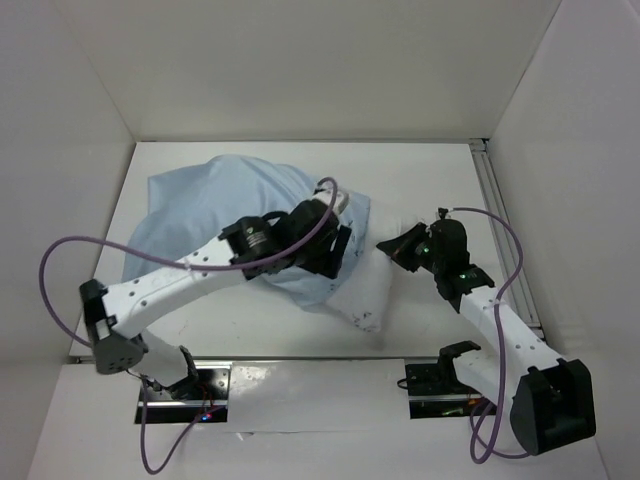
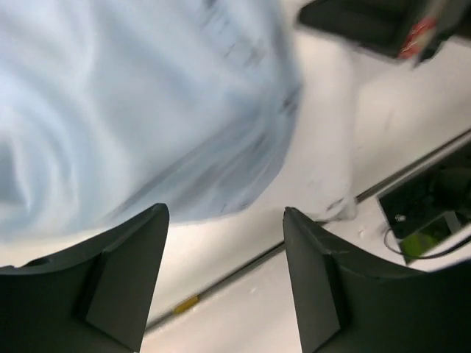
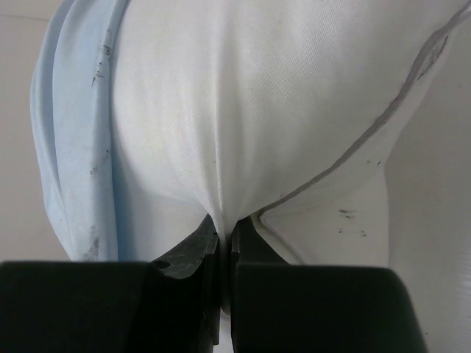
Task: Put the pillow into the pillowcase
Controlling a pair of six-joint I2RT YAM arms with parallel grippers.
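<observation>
The light blue pillowcase (image 1: 225, 205) lies wrinkled at the left-centre of the table, bulging over most of the white pillow (image 1: 375, 290), whose end sticks out toward the front right. My left gripper (image 1: 332, 252) hovers over the pillowcase's open edge; in the left wrist view it (image 2: 224, 212) is open and empty, with the blurred blue cloth (image 2: 132, 95) above its fingers. My right gripper (image 1: 400, 246) is at the pillow's exposed end. In the right wrist view it (image 3: 224, 229) is shut on a pinch of the white pillow fabric (image 3: 250, 95), with the pillowcase edge (image 3: 70, 147) at the left.
White enclosure walls stand at the back and both sides. A metal rail (image 1: 500, 215) runs along the table's right side and another along the front edge (image 1: 300, 358). The arm mounts (image 1: 440, 385) sit at the near edge.
</observation>
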